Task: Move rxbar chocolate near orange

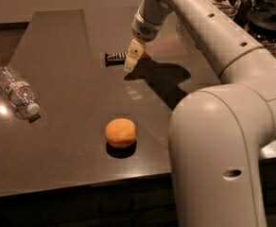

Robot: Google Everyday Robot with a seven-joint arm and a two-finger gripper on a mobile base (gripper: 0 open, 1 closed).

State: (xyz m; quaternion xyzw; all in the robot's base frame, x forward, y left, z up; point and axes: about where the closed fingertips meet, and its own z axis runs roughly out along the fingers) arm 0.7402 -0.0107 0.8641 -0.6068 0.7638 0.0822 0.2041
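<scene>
The rxbar chocolate (116, 57) is a small black bar lying flat on the dark table (72, 93), toward the back. My gripper (133, 56) hangs from the arm right over the bar's right end, hiding that end. The orange (121, 132) sits near the table's front edge, well in front of the bar and apart from the gripper.
A clear plastic water bottle (18, 92) lies on its side at the table's left. Jars and containers (270, 27) stand at the back right. My white arm's large body (223, 141) fills the right foreground.
</scene>
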